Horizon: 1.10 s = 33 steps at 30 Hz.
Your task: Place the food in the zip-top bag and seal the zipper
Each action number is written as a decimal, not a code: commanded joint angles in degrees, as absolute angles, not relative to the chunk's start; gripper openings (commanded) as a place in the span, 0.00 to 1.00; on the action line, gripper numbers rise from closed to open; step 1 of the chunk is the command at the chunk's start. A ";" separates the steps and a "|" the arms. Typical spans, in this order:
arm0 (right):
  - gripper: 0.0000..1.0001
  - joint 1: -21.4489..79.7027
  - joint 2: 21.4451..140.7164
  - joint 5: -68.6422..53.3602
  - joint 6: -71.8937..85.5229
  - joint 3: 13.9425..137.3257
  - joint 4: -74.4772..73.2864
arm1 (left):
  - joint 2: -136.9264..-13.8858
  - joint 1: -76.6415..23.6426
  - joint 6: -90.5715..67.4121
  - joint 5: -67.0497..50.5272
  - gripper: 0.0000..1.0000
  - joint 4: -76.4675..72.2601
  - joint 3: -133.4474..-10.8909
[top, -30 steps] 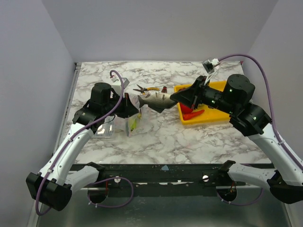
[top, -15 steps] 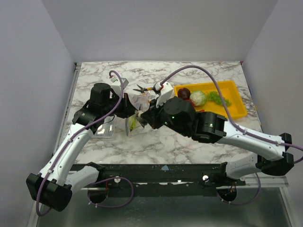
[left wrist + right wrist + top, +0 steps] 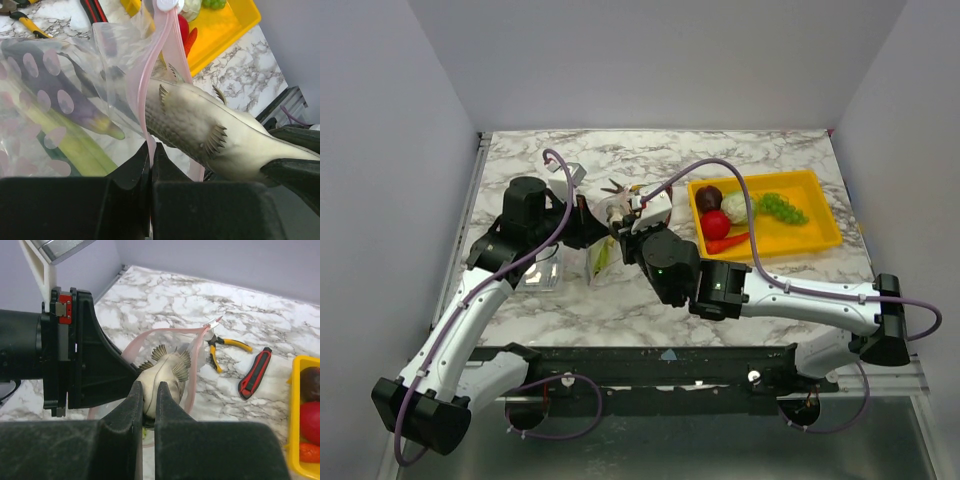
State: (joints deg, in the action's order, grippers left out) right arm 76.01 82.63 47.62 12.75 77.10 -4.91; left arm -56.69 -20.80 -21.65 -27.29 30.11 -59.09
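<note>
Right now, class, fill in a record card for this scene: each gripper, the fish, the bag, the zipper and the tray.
left gripper: shut on the zipper
right gripper: shut on the toy fish
toy fish: partway through the open mouth of the zip-top bag
inside bag: purple piece, green piece
zipper: not sealed
yellow tray: holds more toy food

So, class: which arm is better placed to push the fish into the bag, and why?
Right. The right gripper is shut on the fish, which sits at the bag mouth. The left gripper is shut on the zipper, holding that mouth open.
</note>
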 commanded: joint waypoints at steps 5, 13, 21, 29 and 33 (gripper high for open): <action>0.01 75.99 85.03 56.55 14.58 71.47 19.40 | -55.25 -20.92 -22.06 -30.22 0.00 27.39 -58.37; 0.00 76.03 87.00 58.69 24.67 69.91 13.80 | -53.80 -20.49 -22.37 -26.96 0.00 27.51 -58.16; 0.01 75.81 87.28 57.69 30.17 68.20 12.34 | -53.71 -16.88 -24.32 -29.37 0.00 25.63 -57.80; 0.01 73.93 90.97 56.61 31.38 73.08 8.12 | -53.41 -16.86 -26.17 -36.51 0.00 21.08 -56.10; 0.01 73.85 93.52 60.10 29.35 75.04 7.08 | -53.19 -16.88 -26.37 -36.21 0.00 20.98 -55.70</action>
